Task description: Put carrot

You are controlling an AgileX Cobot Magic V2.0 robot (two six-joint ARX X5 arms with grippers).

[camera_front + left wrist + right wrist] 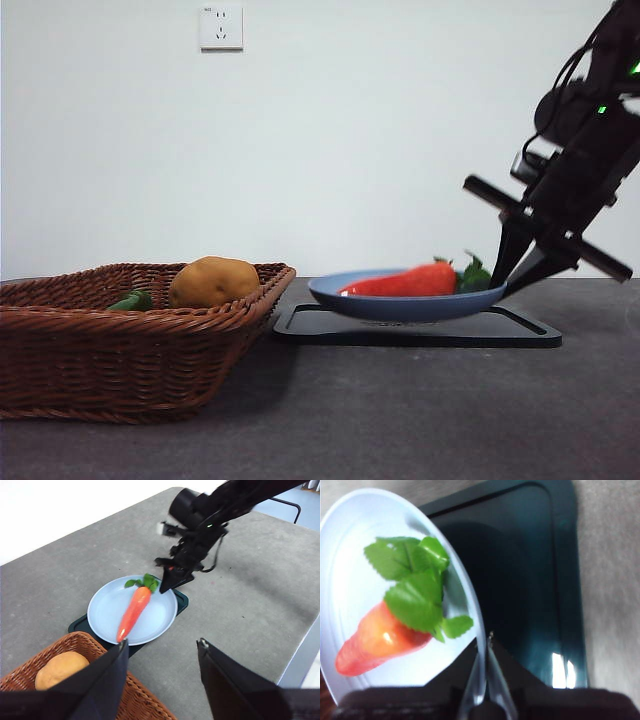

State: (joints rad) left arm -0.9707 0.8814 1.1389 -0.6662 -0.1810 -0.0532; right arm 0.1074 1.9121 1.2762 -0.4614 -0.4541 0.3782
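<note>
The carrot (400, 282) lies on a light blue plate (400, 306) that is held just above a black tray (500, 330). Its green leaves point toward my right gripper (505, 285). In the left wrist view the carrot (134, 611) lies across the plate (107, 610), with the right gripper (167, 582) at the rim by the leaves. In the right wrist view the jaws (487, 640) are closed on the plate's rim (477, 630) next to the carrot (380, 640). My left gripper (162, 642) is open and empty, high above the basket's near edge.
A brown wicker basket (120, 350) stands at the left and holds a yellow-brown potato (213, 281) and a small green vegetable (133, 300). The basket (80, 642) touches the tray's corner. Grey table surface lies around the tray (181, 600).
</note>
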